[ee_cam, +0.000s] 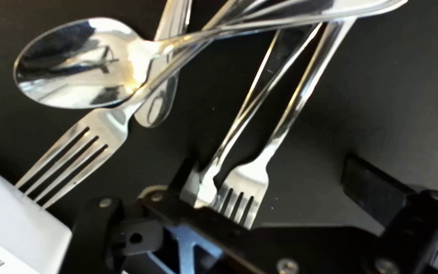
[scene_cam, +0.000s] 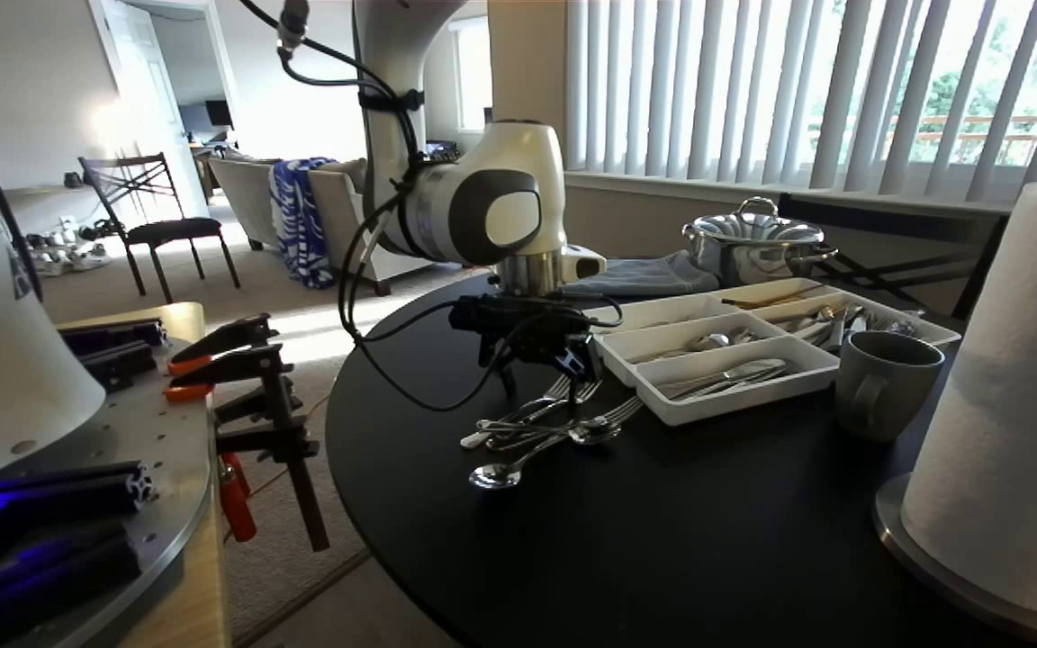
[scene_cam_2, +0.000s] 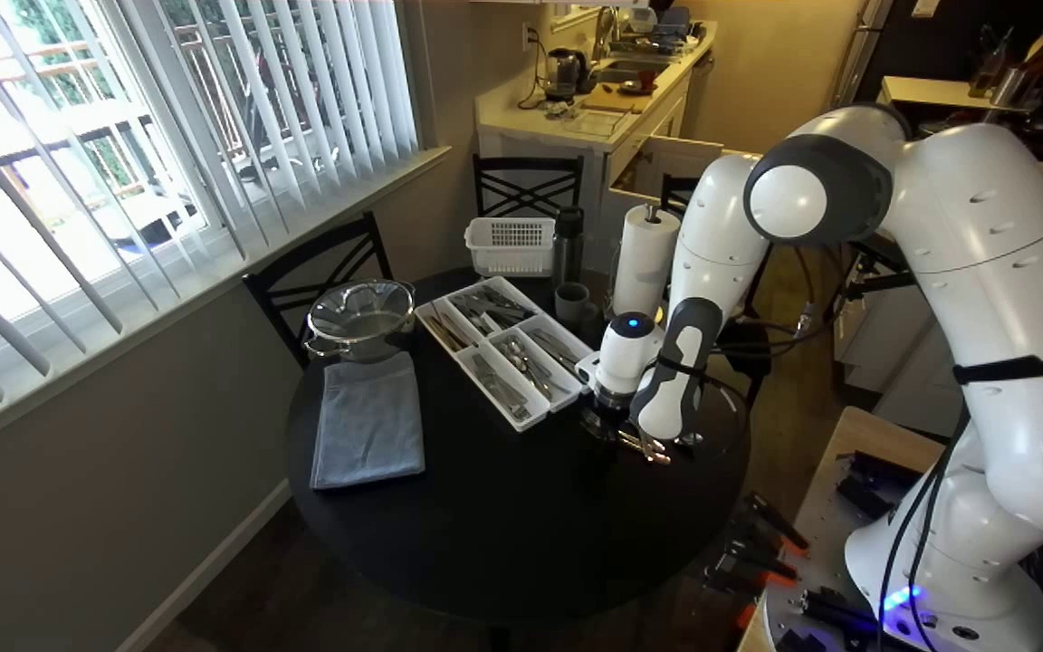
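Note:
My gripper (ee_cam: pixel 276 180) is open in the wrist view, low over a loose pile of cutlery on the black table. The head of a silver fork (ee_cam: pixel 247 180) lies between the fingers, nearer the left finger. A thin silver piece (ee_cam: pixel 209 179) lies beside that finger; its end is partly hidden, and I cannot tell whether they touch. A spoon (ee_cam: pixel 78 64) crosses another fork (ee_cam: pixel 97 137), whose tines reach the white tray (ee_cam: pixel 21 224). In an exterior view the gripper (scene_cam: pixel 541 391) hangs above the pile, next to the tray (scene_cam: pixel 716 409). A spoon (scene_cam: pixel 496 475) lies at the near end.
The tray's compartments hold sorted cutlery. A grey mug (scene_cam: pixel 888 378) and a paper towel roll (scene_cam: pixel 1014 405) stand near it. A steel pot (scene_cam_2: pixel 363 321) and a folded grey cloth (scene_cam_2: pixel 368 421) are beyond it. A white basket (scene_cam_2: pixel 511 246) and dark bottle (scene_cam_2: pixel 568 244) stand at the table's edge.

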Available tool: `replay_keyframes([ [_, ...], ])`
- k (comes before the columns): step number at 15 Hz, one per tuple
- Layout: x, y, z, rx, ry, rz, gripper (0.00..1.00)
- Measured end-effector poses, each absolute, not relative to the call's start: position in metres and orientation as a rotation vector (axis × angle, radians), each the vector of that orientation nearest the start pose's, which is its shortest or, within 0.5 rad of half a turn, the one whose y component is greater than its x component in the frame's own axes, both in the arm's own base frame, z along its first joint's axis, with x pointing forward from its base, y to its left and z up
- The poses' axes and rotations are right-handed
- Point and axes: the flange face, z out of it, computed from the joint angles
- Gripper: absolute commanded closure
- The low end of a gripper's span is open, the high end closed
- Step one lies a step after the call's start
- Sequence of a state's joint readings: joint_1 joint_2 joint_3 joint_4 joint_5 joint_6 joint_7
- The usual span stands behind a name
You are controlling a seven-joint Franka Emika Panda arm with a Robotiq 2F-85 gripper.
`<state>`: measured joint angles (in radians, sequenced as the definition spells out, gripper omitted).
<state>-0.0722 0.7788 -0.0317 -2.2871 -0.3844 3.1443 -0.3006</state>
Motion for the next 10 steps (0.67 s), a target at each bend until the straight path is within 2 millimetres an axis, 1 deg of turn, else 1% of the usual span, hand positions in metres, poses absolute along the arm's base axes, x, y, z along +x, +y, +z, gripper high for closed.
replay_keyframes([
  [4, 0.481, -0.024, 0.023, -3.047, -0.898, -0.125, 0.0],
  [7, 0.478, -0.024, 0.028, -3.041, -0.89, -0.237, 0.0],
  [10, 0.467, -0.027, 0.031, -3.03, -0.868, -0.348, 0.0],
])
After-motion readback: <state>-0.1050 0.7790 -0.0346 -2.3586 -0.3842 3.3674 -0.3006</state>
